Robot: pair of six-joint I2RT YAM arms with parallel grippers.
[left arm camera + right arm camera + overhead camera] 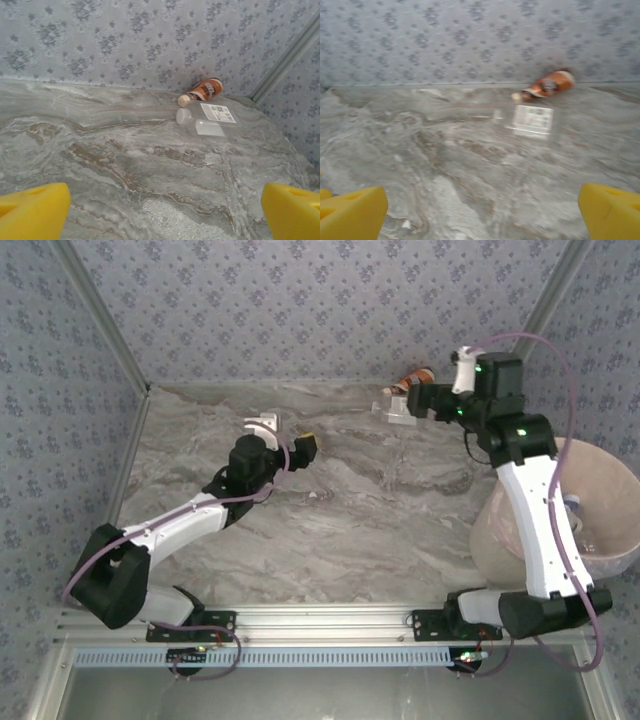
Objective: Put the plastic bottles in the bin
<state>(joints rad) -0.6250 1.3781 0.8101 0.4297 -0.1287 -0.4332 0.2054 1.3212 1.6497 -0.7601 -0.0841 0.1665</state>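
Tabletop (350,525); bin (493,530) cut off; clear bottle (210,119) faint; L gripper (162,212), R gripper (481,212) wide, empty.

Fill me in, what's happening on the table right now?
The job is getting plastic bottles into the bin, which stands on the right beside the right arm. At this moment nothing is held: the left gripper and the right gripper are both open. Two bottles lie on their sides by the back wall, a brown-labelled bottle and, just in front of it, a clear bottle with a white label. The right arm is stretched out close to them, and the left gripper hangs over mid-table, facing them.
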